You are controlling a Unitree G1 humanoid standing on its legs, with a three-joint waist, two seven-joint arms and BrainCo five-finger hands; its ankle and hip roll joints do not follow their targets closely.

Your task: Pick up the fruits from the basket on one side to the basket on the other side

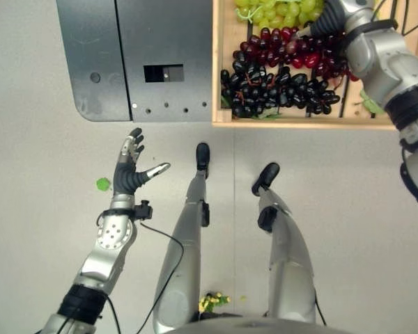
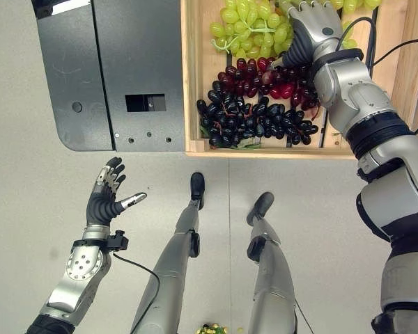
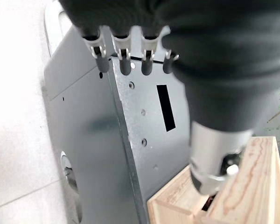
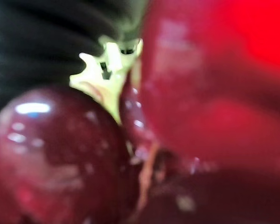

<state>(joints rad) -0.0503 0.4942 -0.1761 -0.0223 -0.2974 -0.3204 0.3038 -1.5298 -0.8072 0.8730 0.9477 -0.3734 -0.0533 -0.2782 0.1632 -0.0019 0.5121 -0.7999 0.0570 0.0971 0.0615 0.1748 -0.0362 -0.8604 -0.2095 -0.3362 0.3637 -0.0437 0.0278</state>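
Silver fingers (image 2: 319,10) of right hand (image 2: 313,28) reaching over green grapes (image 2: 247,24), curl impossible to tell; pressing close against red grapes (image 2: 265,75), black grapes (image 2: 254,118) just nearer, all lying in wooden crate (image 2: 189,83). Spreading wide, holding nothing: left hand (image 2: 106,196), well apart beside grey cabinet (image 2: 104,76).

A pale, smooth floor (image 1: 42,139) spreads under even light. A dark grey metal cabinet (image 1: 146,42) with a rectangular slot stands on it. A small green scrap (image 1: 102,184) lies nearby.
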